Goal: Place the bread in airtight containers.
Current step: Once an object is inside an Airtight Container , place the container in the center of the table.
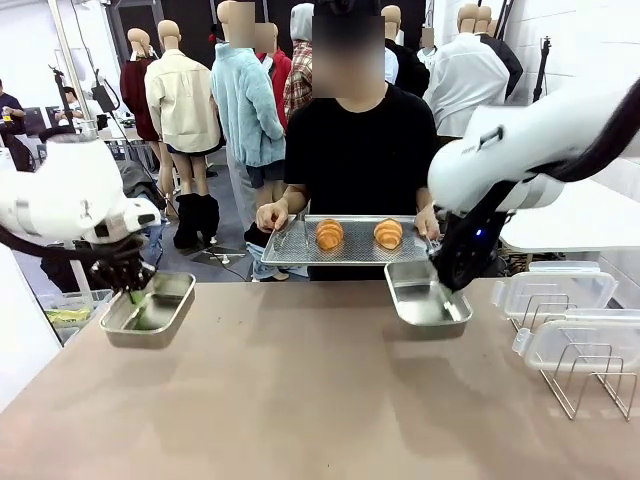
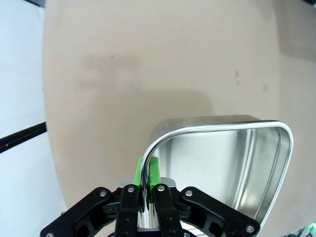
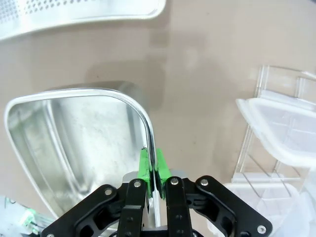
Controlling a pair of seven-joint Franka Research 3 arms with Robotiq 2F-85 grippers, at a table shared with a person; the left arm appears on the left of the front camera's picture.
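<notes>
Two golden croissant-shaped bread rolls (image 1: 330,235) (image 1: 388,233) lie on a flat steel tray (image 1: 290,250) that a person holds at the table's far edge. An empty steel container (image 1: 150,310) sits at the left. My left gripper (image 1: 135,295) is shut on its rim (image 2: 146,165), the green pads (image 2: 154,170) pinching the wall. A second empty steel container (image 1: 427,295) lies right of centre. My right gripper (image 1: 440,275) is shut on its rim (image 3: 150,148), with its green pads (image 3: 143,165) either side of the wall.
Clear plastic lids (image 1: 555,290) (image 1: 585,345) rest on a wire rack (image 1: 590,380) at the right, also seen in the right wrist view as lids (image 3: 279,133). The person's hands (image 1: 272,213) grip the tray's ends. Bare tabletop (image 1: 320,400) spreads across the front.
</notes>
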